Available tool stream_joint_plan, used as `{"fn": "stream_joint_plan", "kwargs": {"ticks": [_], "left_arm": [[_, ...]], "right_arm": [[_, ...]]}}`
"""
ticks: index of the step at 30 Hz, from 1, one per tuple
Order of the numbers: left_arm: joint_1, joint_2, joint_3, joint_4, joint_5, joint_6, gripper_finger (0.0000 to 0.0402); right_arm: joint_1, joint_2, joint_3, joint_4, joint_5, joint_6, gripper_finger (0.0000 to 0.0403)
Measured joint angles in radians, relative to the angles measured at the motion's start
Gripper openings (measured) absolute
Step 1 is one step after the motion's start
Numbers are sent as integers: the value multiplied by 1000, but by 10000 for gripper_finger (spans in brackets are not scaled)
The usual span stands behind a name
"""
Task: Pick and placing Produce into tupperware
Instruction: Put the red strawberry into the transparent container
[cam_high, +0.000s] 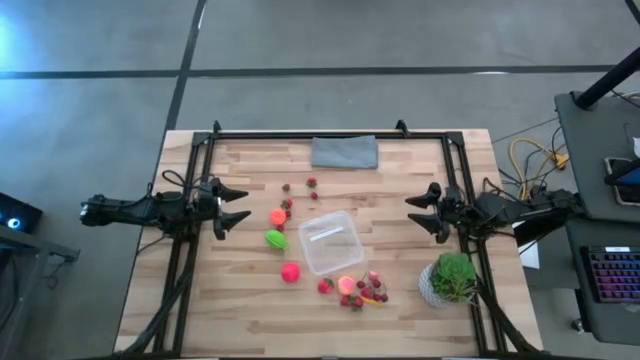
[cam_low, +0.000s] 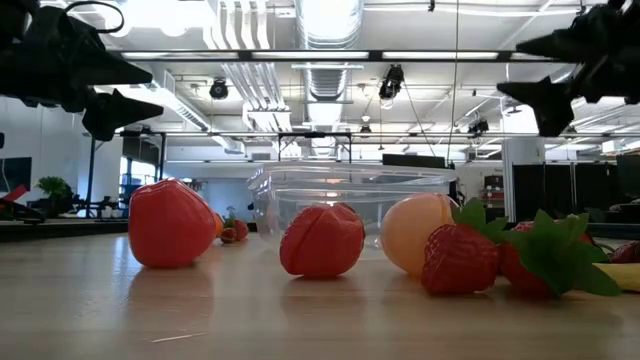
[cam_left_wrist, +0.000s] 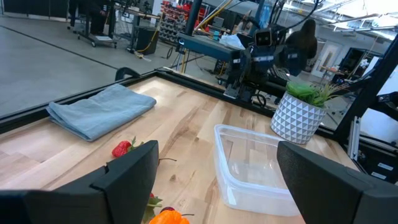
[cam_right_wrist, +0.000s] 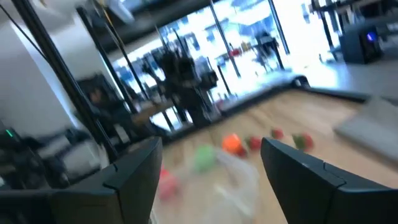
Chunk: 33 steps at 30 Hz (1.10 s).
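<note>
Pre-grasp stage: clear square plastic tupperware (cam_high: 330, 243) sits empty mid-table, toy produce scattered beside it, left gripper (cam_high: 234, 206) and right gripper (cam_high: 424, 213) both wide open at table edges; next, left descends on nearby orange ball (cam_high: 277, 216).

I see my left gripper (cam_high: 232, 205) up in the air at the left side, pointing toward the middle, its jaws wide apart and holding nothing. My right gripper (cam_high: 428, 212) hangs at the right side, facing back at it, jaws spread wide too and bare.
</note>
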Motion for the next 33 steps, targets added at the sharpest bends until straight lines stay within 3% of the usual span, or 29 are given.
{"fn": "stream_joint_plan", "kwargs": {"ticks": [6, 16, 23, 28, 30, 33], "left_arm": [[0, 0, 0, 0, 0, 0, 313], [0, 0, 0, 0, 0, 0, 313], [0, 0, 0, 21, -10, -2, 313], [0, 4, 0, 205, -48, -272, 313], [0, 5, 0, 292, -138, -378, 313], [0, 6, 0, 415, -257, -402, 313]], "right_arm": [[0, 1, 0, 167, 28, -8, 272], [0, 3, 0, 428, 230, 1, 265], [0, 28, 1, 699, 238, -68, 271], [0, 77, 2, 753, 264, 33, 267], [0, 105, 14, 755, 265, 42, 266], [0, 153, 49, 784, 321, 10, 265]]}}
